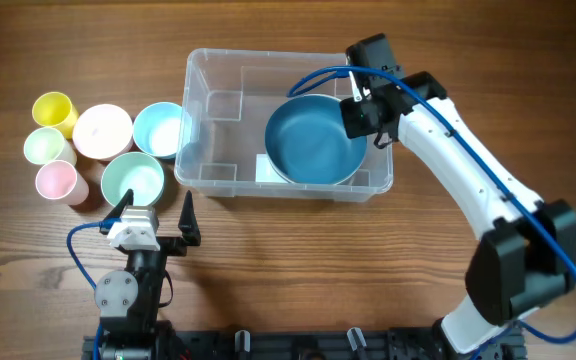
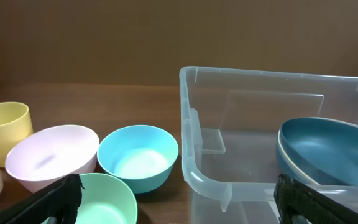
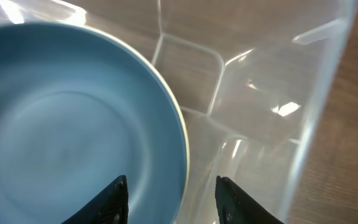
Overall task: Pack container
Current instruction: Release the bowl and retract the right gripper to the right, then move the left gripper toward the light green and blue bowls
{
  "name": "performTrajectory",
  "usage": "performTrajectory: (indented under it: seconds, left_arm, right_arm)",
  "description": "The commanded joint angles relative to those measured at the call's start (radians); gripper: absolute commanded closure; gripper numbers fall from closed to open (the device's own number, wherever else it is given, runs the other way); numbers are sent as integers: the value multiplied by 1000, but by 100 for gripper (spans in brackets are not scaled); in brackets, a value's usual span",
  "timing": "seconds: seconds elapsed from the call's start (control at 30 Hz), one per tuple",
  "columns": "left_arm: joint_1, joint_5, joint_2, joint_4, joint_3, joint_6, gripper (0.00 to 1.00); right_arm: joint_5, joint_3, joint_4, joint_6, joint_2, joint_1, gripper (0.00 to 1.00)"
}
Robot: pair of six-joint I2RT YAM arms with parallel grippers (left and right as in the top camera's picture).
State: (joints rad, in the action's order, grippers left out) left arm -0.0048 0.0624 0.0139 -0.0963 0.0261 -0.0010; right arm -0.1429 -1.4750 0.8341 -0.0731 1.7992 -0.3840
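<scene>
The container (image 1: 218, 100) stands upright on the wooden counter (image 1: 298, 260) with its open side facing up, around the middle and towards the far side. Its long axis runs left to right in the overhead view, with the short ends facing the two sides. A white label (image 1: 268, 168) shows through the base near the front wall.

A dark blue bowl (image 1: 313, 140) lies inside and fills the right half of the container, while the left half shows bare floor.

The right tool (image 1: 360, 105) reaches down into the container at its right end. In the right wrist view its fingers (image 3: 114, 199) stand apart, one on each side of the blue bowl's rim, and neither pad visibly touches it. It grasps nothing.

The left tool (image 1: 155, 212) hovers well above the counter in front of the container's left front corner. Its jaws are spread wide with nothing between them.

A cluster of smaller dishes sits left of the container:
- A light blue bowl (image 1: 158, 128) is just beside the left wall.
- A pale pink bowl (image 1: 103, 130) is next to it.
- A mint green bowl (image 1: 132, 180) is nearest the left tool.
- A yellow cup (image 1: 55, 110), a pale green cup (image 1: 43, 146) and a pink cup (image 1: 56, 180) stand further left.
</scene>
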Motion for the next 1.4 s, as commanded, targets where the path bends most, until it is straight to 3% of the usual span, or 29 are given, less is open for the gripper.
performTrajectory:
  seconds: [0.0, 0.1, 0.27, 0.4, 0.47, 0.63, 1.1, 1.37]
  left_arm:
    - [-2, 12, -7, 3, -8, 16, 0]
    - [-2, 12, -7, 3, -8, 16, 0]
    - [-2, 12, -7, 3, -8, 16, 0]
    - [-2, 12, -7, 3, -8, 16, 0]
    - [-2, 12, -7, 3, -8, 16, 0]
    - [-2, 11, -7, 3, -8, 16, 0]
    - [-2, 13, -7, 11, -8, 16, 0]
    - [-4, 193, -7, 94, -8, 16, 0]
  right_arm:
    - [-44, -47, 15, -66, -177, 7, 44]
    - [-108, -47, 50, -148, -279, 51, 36]
    - [-107, -47, 129, -215, -432, 205, 33]
    - [-85, -46, 196, -245, -507, 373, 15]
    - [-76, -46, 214, -245, -515, 439, 0]
    - [-73, -37, 239, -245, -513, 518, 0]
    - [-73, -37, 240, -244, -513, 519, 1]
    - [-74, -37, 240, -244, -513, 519, 1]
